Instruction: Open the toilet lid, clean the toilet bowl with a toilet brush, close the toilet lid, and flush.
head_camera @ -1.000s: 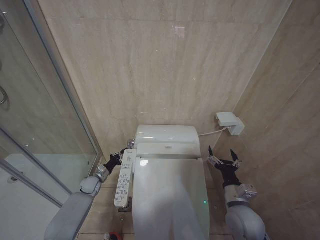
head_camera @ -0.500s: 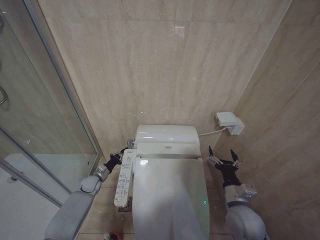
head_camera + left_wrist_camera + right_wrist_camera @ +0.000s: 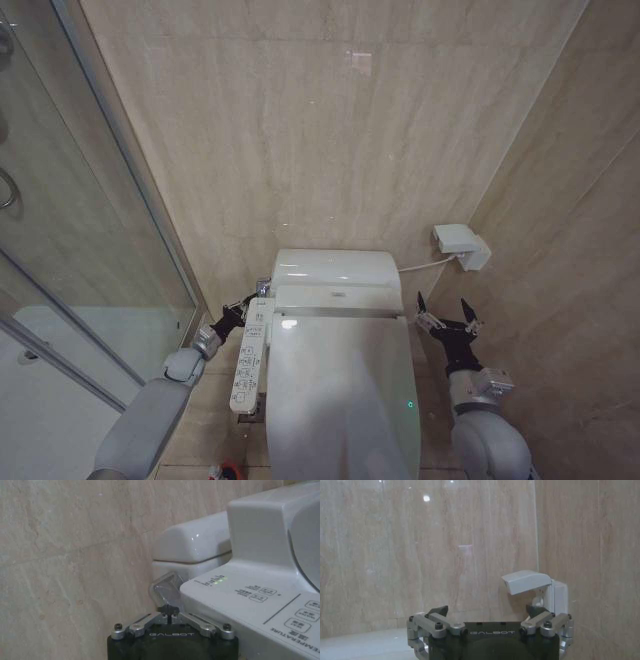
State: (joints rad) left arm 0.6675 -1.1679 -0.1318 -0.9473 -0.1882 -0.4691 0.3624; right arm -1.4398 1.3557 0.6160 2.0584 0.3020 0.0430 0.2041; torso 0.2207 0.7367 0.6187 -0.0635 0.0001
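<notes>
A glass shower door (image 3: 70, 250) bounds the left. The left gripper (image 3: 250, 300), fingers pressed together, sits in the narrow gap between the beige tiled wall and the white button-covered control panel (image 3: 250, 355), whose label reads "TEMPERATURE". One large glossy white plastic toilet lid (image 3: 345, 400) lies closed at centre. The right gripper (image 3: 445, 312), marked "GALBOT", hovers spread wide beside the lid, below a white wall socket box (image 3: 460, 245).

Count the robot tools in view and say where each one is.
2. The left tool, closed, is at the flush lever beside the control panel. The right tool, open, hangs right of the closed lid.
</notes>
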